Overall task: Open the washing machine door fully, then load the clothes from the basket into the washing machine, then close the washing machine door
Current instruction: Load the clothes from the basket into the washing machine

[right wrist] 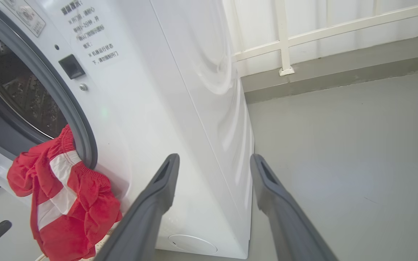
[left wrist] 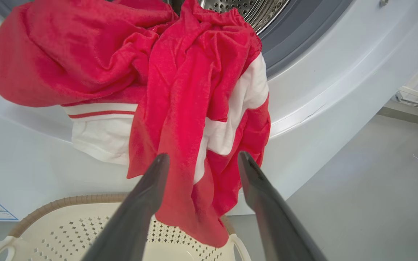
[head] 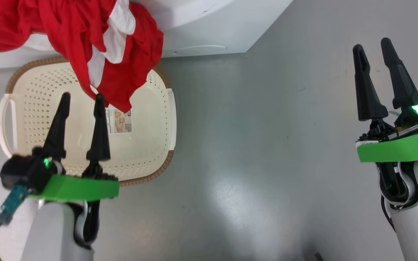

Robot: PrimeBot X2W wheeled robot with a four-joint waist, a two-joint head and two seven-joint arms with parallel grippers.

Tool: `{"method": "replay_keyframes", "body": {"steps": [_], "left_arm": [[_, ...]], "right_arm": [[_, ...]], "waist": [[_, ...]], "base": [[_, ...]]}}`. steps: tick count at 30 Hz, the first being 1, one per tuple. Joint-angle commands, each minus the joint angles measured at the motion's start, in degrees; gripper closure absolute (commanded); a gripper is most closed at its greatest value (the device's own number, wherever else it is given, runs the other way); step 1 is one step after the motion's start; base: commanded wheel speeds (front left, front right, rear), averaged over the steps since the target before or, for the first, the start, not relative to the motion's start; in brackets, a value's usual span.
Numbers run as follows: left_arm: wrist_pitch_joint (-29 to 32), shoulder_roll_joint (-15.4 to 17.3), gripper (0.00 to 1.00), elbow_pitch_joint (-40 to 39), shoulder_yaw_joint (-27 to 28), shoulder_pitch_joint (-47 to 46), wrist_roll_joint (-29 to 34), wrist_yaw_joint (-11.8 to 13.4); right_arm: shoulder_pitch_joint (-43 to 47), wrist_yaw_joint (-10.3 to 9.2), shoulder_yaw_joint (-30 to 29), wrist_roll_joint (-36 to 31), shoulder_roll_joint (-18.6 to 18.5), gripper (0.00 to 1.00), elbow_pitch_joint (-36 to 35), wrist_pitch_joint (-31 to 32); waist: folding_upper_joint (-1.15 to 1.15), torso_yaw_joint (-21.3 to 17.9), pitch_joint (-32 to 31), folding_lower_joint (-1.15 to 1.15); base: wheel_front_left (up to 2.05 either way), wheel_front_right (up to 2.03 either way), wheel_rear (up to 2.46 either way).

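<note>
Red clothes, white stripes and patches, spill from washing machine drum mouth, hanging over cream perforated basket. Left gripper, right gripper: fingers apart, free. Glossy grey floor; white railing behind.

My right gripper points at the front corner of the washing machine, fingers spread wide with nothing between them. The clothes spill from the machine's mouth, over its grey gasket and down its front. The round service flap sits low on that front. Grey floor runs beside the machine to a white railing behind it.
</note>
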Motion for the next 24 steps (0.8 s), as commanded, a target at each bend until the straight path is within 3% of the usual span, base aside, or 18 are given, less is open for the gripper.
{"method": "replay_keyframes", "body": {"steps": [1,16,24], "left_arm": [[0.0,0.9,0.0,-0.1,1.2,-1.0,-0.7,-0.2],[0.0,1.1,0.0,21.8,3.5,-17.4,-6.6,-0.2],[0.0,2.8,0.0,32.3,7.2,-26.1,-4.6,0.7]], "right_arm": [[2.1,0.52,1.1,-0.2,-0.2,0.0,-1.2,-0.3],[1.4,0.52,1.5,-0.2,0.7,0.0,-1.0,-0.3],[1.0,0.52,1.8,-0.2,0.8,0.0,-0.8,-0.3]], "waist": [[0.0,0.0,0.0,0.0],[0.0,-1.4,1.4,0.0],[0.0,-1.8,2.1,0.0]], "base": [[0.0,0.0,0.0],[0.0,0.0,0.0],[0.0,0.0,0.0]]}}
